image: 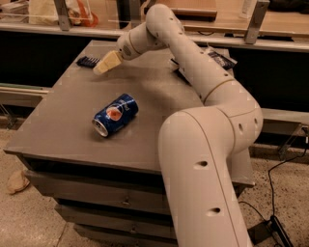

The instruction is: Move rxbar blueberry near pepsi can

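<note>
The pepsi can (115, 115) lies on its side near the middle of the grey table (58, 120), its silver top facing the front left. The rxbar blueberry (88, 61), a small flat dark bar, lies at the table's far left edge. My gripper (107, 63) hangs low over the table just right of the bar, pointing down-left toward it, and does not touch it. The gripper is well behind the can and holds nothing that I can see.
A dark blue-and-white snack bag (221, 59) lies at the far right of the table. Another dark flat item (175, 66) is partly hidden behind my arm. A counter with metal posts (62, 14) runs behind the table. My arm's large base (203, 183) fills the front right.
</note>
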Motion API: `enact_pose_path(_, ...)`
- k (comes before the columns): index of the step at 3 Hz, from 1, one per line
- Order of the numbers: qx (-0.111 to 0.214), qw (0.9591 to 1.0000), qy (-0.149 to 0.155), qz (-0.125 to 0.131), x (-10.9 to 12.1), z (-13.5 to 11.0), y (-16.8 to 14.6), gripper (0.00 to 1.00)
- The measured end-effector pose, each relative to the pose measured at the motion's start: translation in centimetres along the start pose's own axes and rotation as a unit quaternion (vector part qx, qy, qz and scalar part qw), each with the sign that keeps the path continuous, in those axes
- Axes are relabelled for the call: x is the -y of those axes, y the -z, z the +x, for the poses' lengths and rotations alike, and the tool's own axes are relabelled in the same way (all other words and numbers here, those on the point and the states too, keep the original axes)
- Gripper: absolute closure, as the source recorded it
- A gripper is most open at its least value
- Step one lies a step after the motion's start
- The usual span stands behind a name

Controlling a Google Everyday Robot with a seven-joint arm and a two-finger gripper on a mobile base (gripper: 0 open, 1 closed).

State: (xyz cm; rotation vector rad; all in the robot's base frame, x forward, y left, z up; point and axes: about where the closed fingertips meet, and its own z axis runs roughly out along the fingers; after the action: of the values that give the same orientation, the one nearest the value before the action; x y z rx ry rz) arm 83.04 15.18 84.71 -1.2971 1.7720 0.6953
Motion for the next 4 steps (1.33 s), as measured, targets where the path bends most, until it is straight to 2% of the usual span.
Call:
enact_pose_path(1,-0.018,0.9998,-0.005,-0.001,0.0,0.0,-0.8,0.18)
enact_pose_path(2,-0.036,0.9992,-0.017,-0.004,-0.1,0.6,-1.5,0.42)
enact_pose_path(3,-0.047,0.9985,-0.026,-0.012,-0.2,1.1,-1.9,0.73)
enact_pose_path(4,-0.05,0.9982,-0.032,-0.011,-0.1,1.3,-1.6,0.96)
